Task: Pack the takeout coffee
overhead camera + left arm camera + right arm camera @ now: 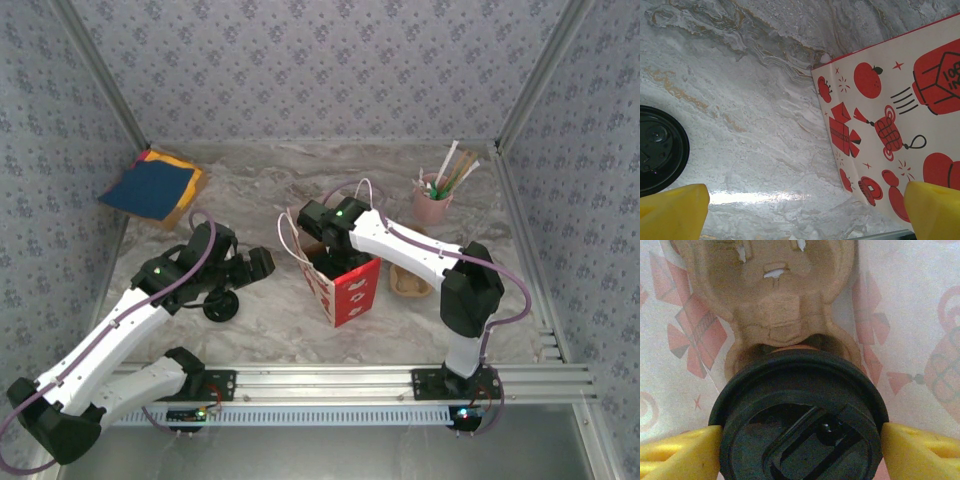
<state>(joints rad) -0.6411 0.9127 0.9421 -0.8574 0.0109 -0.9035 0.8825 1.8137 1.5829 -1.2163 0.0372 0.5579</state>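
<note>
The takeout coffee [800, 425] fills the right wrist view from above: a round black lid with a thin rim of brown cup behind it. My right gripper [801, 447] is shut on it, a yellow finger [685, 452] pressed against each side of the lid. The cup hangs inside the red-and-white paper bag [347, 288], just over a tan pulp carrier [775, 305] lying in the bag. In the top view my right gripper [327, 240] reaches down into the bag's mouth. My left gripper [257, 264] is open beside the bag, and nothing sits between its fingers [675, 210].
A loose black lid [221, 307] lies on the marble table under the left arm. A pink cup of straws [432, 200] stands at the back right. A tan pulp piece [410, 284] lies right of the bag. A blue and orange cloth [150, 187] sits at the back left.
</note>
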